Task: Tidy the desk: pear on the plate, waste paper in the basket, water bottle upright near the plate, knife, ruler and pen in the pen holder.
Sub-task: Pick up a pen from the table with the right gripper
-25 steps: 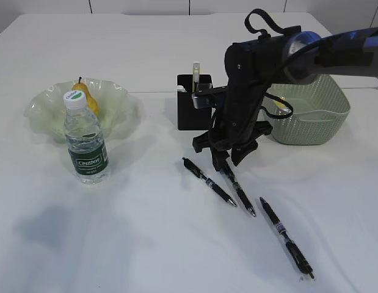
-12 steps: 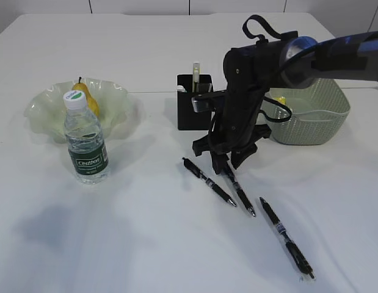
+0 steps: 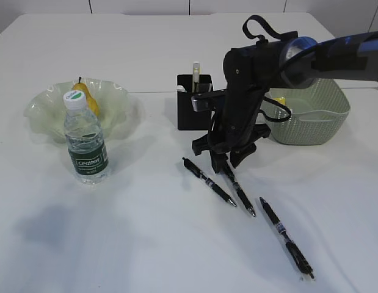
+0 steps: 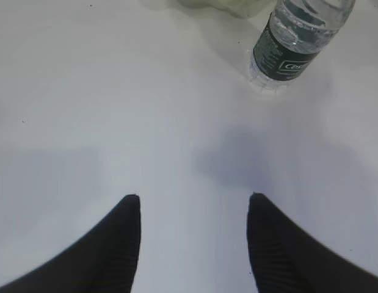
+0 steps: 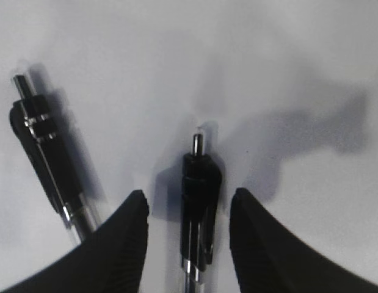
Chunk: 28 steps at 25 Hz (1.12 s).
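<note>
The right gripper (image 5: 189, 204) hung low with its jaws parted astride the middle pen (image 3: 237, 188), lying on the desk (image 3: 146, 244) near the pen holder (image 3: 193, 104), apparently needing only to close.

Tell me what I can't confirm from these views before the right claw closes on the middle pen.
- Pen holder, exterior view: contents unclear; only a white stick tip shows, and the arm hides its right side.
- Basket, exterior view: the arm blocks its left part; a yellow scrap inside is too small to identify.
- Middle pen, right wrist view: lower barrel cut off by the frame edge; contact with the right claw is unclear.
- Water bottle, left wrist view: top cut off.
</note>
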{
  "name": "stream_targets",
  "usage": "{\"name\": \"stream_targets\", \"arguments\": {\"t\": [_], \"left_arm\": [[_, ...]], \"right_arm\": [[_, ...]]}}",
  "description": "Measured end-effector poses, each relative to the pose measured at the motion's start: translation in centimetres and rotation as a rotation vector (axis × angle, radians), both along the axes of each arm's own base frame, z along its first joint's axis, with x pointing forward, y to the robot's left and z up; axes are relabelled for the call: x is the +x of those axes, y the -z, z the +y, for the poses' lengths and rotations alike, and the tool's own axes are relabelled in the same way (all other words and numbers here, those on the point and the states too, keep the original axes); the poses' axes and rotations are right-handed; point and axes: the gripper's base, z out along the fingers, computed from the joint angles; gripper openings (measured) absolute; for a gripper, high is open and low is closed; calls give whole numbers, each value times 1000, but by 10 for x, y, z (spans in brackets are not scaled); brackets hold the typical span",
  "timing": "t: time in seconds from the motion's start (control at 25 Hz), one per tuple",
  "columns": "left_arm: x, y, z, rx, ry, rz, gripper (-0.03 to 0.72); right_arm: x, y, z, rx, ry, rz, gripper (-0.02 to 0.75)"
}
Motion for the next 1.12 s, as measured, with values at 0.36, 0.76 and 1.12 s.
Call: {"name": "stream_targets", "arguments": {"t": [0.36,0.76,1.12], "left_arm": [[0,0,0,0,1,0,393],[0,0,0,0,1,0,393],[0,0,0,0,1,-1,393]], "right_arm": [[0,0,0,0,0,0,337],[0,0,0,0,0,0,337],[-2,0,-2,-10,1,26,337]]}}
